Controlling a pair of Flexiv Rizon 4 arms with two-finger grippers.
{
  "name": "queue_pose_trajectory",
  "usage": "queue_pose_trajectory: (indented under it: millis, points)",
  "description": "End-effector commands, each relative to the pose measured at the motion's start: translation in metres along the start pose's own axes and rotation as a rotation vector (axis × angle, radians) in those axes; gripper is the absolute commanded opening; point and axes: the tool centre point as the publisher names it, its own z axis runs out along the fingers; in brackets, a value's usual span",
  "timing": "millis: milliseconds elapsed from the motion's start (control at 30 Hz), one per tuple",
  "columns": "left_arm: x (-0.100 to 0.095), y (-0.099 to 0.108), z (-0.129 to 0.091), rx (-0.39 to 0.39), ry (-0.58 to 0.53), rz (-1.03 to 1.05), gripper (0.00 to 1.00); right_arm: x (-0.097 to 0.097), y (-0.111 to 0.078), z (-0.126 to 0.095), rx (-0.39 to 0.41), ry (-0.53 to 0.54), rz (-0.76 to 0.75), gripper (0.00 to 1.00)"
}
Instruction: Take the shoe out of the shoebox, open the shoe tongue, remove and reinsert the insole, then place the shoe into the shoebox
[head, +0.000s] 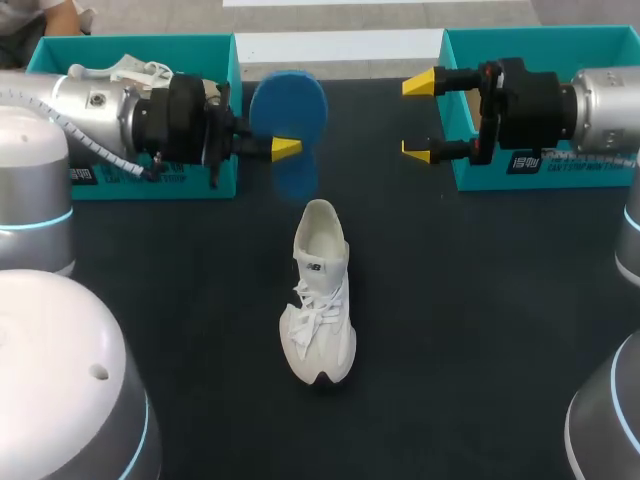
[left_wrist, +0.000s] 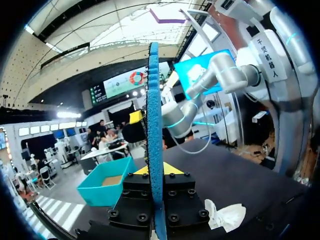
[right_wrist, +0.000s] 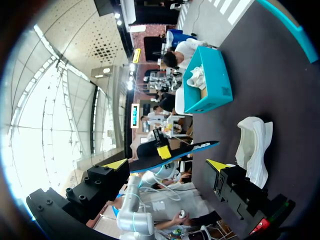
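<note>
A white shoe (head: 318, 300) stands upright on the black table (head: 480, 330), toe toward me; it also shows in the wrist views (left_wrist: 226, 215) (right_wrist: 254, 145). My left gripper (head: 285, 148) (left_wrist: 156, 171) hovers above the table behind the shoe, shut on a blue insole (head: 289, 108) (left_wrist: 154, 115) that it holds on edge. My right gripper (head: 419, 120) (right_wrist: 166, 165) hangs open to the right of the insole, facing it and apart from it. In the right wrist view the insole (right_wrist: 195, 147) lies ahead of the open fingers.
One teal shoebox (head: 150, 60) (left_wrist: 102, 187) stands at the back left, under my left arm, with a white shoe inside. A second teal box (head: 540, 50) stands at the back right, under my right arm.
</note>
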Motion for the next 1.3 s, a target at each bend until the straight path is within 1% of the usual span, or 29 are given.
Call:
queue_pose_trajectory:
  millis: [33, 67, 100, 133, 167, 233, 267, 300, 333, 433, 467, 500, 533, 633, 667, 1300]
  points:
    - [-0.003, 0.001, -0.009, 0.036, -0.036, -0.304, 0.00, 0.000, 0.001, 0.002, -0.001, 0.000, 0.000, 1.00]
    - [-0.002, 0.002, -0.010, 0.041, -0.058, -0.354, 0.00, 0.000, 0.001, 0.002, -0.001, 0.000, 0.000, 1.00]
    - [-0.001, 0.003, -0.012, 0.080, -0.068, -0.507, 0.00, 0.000, 0.001, 0.002, -0.001, 0.000, 0.000, 1.00]
    - [0.001, 0.003, -0.015, 0.098, -0.080, -0.522, 0.00, 0.000, 0.001, 0.002, -0.001, 0.000, 0.000, 1.00]
    - [0.003, 0.003, -0.017, 0.081, -0.079, -0.621, 0.00, 0.000, 0.001, 0.002, -0.001, 0.000, 0.000, 1.00]
    - [0.008, 0.002, -0.019, 0.083, -0.063, -0.729, 0.00, 0.000, 0.001, 0.002, -0.001, 0.000, 0.000, 1.00]
    - [0.011, 0.002, -0.019, 0.067, -0.046, -0.810, 0.00, 0.000, 0.001, 0.002, -0.001, 0.000, 0.000, 1.00]
    - [0.011, 0.002, -0.018, 0.084, -0.037, -0.815, 0.00, 0.000, 0.001, 0.002, -0.001, 0.000, 0.000, 1.00]
    - [0.011, 0.002, -0.018, 0.079, -0.047, -0.856, 0.00, 0.000, 0.001, 0.002, -0.001, 0.000, 0.000, 1.00]
    - [0.010, 0.003, -0.018, 0.063, -0.016, -0.972, 0.00, 0.000, 0.001, 0.002, -0.001, 0.000, 0.000, 1.00]
    - [0.009, 0.003, -0.017, 0.050, -0.017, -0.975, 0.00, 0.000, 0.001, 0.002, -0.001, 0.000, 0.000, 1.00]
    - [0.008, 0.004, -0.017, 0.056, -0.026, -0.981, 0.00, 0.000, 0.001, 0.002, -0.001, 0.000, 0.000, 1.00]
    - [0.007, 0.003, -0.017, 0.034, -0.018, -0.999, 0.00, 0.000, 0.001, 0.002, -0.001, 0.000, 0.000, 1.00]
    - [0.004, 0.003, -0.018, 0.008, -0.012, -1.023, 0.00, 0.000, 0.001, 0.002, -0.001, 0.000, 0.000, 1.00]
    - [0.002, 0.002, -0.018, 0.021, -0.006, -1.007, 0.00, 0.000, 0.001, 0.002, -0.001, 0.000, 0.000, 1.00]
    - [0.002, 0.002, -0.018, 0.021, -0.006, -1.007, 0.00, 0.000, 0.001, 0.002, -0.001, 0.000, 0.000, 1.00]
